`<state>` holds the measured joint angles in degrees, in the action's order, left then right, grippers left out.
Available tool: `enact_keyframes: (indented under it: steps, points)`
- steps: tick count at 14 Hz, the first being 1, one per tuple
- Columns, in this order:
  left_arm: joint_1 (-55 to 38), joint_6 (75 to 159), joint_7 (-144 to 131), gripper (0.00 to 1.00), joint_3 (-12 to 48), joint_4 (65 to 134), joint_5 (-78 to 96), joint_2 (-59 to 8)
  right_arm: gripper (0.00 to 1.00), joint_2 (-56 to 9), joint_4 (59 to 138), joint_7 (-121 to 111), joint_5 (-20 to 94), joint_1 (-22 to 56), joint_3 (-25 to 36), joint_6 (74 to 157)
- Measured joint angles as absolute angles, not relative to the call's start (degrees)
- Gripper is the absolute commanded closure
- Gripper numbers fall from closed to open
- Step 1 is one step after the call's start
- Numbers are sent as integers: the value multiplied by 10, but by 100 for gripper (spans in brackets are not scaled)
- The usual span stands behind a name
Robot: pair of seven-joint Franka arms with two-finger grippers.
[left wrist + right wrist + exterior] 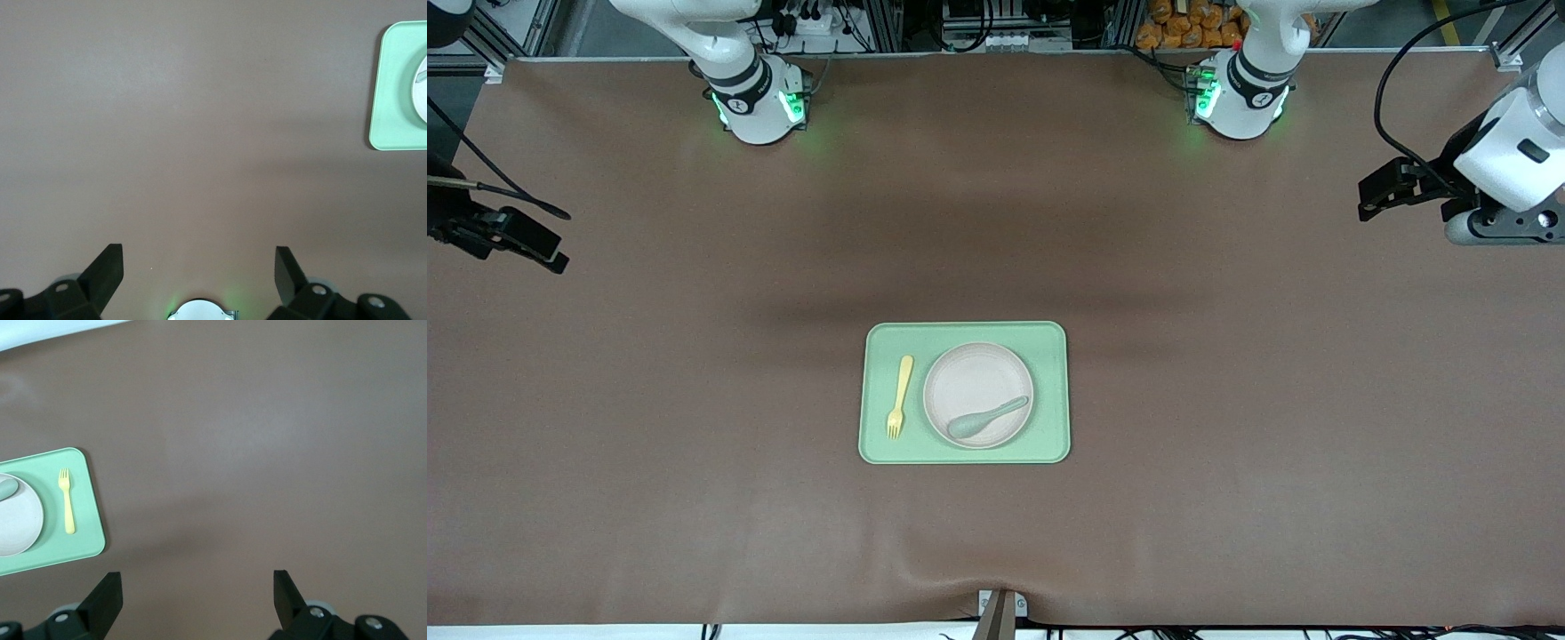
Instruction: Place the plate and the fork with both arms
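The off-white plate [971, 384] lies on the light-green tray [1049, 356] in the middle of the table, with the pale green spoon [987, 419] on it. The pale yellow fork [899, 397] lies on the tray beside the plate, toward the right arm's end. My left gripper [1376, 194] is open and empty, up over bare table at the left arm's end; its wrist view [199, 257] shows the tray's edge [393, 100]. My right gripper [547, 252] is open and empty over the right arm's end; its wrist view [197, 581] shows the fork [67, 500] and plate [17, 520].
The brown table cover [1227, 444] lies bare all round the tray. The arm bases [760, 107] glow green along the table's edge farthest from the front camera. A small bracket [1000, 609] sits at the near edge.
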<state>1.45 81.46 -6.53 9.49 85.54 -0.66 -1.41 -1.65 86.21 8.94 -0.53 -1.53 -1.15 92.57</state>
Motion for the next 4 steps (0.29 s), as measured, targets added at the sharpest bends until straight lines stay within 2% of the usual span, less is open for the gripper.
enact_keyframes:
  steps: [4]
  points:
    - [15,815,-65,0,95,855,-7,-14,0,-20,836,70,-6,-11,-13,927]
